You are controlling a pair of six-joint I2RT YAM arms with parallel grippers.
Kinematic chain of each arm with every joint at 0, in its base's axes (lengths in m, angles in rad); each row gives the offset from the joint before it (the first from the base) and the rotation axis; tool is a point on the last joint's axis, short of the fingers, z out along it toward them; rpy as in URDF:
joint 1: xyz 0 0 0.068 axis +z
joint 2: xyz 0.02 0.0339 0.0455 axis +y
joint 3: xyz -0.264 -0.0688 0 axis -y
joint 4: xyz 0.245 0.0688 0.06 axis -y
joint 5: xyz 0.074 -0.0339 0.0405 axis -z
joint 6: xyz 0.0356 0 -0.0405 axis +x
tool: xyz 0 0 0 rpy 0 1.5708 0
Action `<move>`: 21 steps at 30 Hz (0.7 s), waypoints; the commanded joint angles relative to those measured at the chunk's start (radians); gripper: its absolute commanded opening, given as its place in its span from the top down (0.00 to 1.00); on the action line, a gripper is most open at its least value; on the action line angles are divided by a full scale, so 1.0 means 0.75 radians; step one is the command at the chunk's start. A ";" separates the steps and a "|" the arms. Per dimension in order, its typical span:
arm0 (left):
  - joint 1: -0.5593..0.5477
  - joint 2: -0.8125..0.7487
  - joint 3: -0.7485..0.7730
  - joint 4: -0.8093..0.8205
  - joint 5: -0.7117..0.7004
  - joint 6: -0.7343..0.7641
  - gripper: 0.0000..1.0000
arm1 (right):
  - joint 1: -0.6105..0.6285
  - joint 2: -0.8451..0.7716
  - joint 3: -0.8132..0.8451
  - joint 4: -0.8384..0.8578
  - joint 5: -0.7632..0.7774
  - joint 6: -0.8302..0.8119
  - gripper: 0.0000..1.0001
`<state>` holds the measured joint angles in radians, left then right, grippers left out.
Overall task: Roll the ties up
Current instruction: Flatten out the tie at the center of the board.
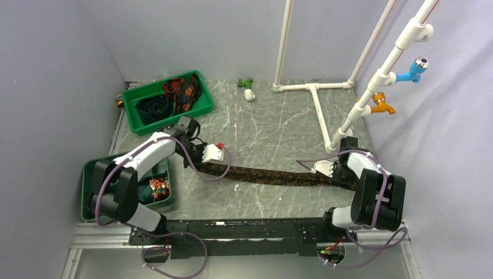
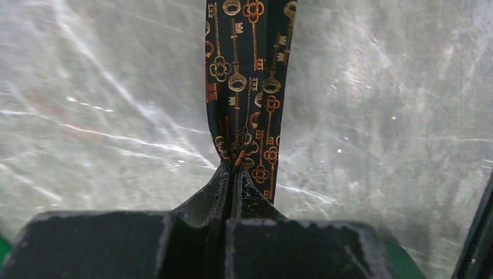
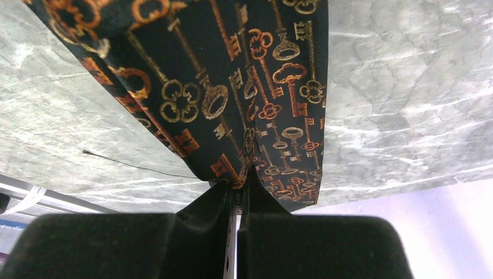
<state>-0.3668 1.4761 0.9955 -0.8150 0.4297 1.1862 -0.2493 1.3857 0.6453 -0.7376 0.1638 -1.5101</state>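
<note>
While the left gripper and right gripper each clamp an end, the key-print tie lies stretched straight across the near tabletop — open marble beyond it, up to the green tray and white pipe frame at the far edge.

Grey marbled tabletop. Carries long dark key-patterned cloth tie stretched left to right, rectangular green plastic tray far left, second green tray nearer, white plastic pipe frame far right.

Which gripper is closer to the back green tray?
Left. The left gripper pinches the tie close in front of that tray; the right gripper holds its other end.
</note>
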 commanded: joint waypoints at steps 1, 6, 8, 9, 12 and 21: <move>0.039 -0.038 -0.045 0.022 0.047 0.041 1.00 | -0.027 -0.059 -0.064 0.036 -0.004 -0.064 1.00; 0.034 -0.045 -0.010 -0.029 0.077 0.118 0.97 | -0.032 -0.120 -0.146 0.060 0.004 -0.141 1.00; 0.007 -0.038 -0.053 0.007 0.007 0.146 0.91 | -0.032 -0.140 -0.168 0.080 0.003 -0.175 1.00; -0.006 -0.030 -0.071 0.026 -0.025 0.147 0.87 | -0.032 -0.144 -0.165 0.082 -0.003 -0.179 1.00; -0.042 0.010 -0.081 0.054 -0.083 0.104 0.70 | -0.031 -0.135 -0.108 0.062 -0.040 -0.166 0.95; -0.014 -0.025 -0.020 0.065 -0.011 -0.044 0.35 | -0.034 -0.144 0.245 -0.425 -0.202 -0.097 0.39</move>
<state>-0.3985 1.4967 0.9394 -0.7822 0.3710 1.2087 -0.2680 1.3014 0.7166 -0.8402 0.1017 -1.5929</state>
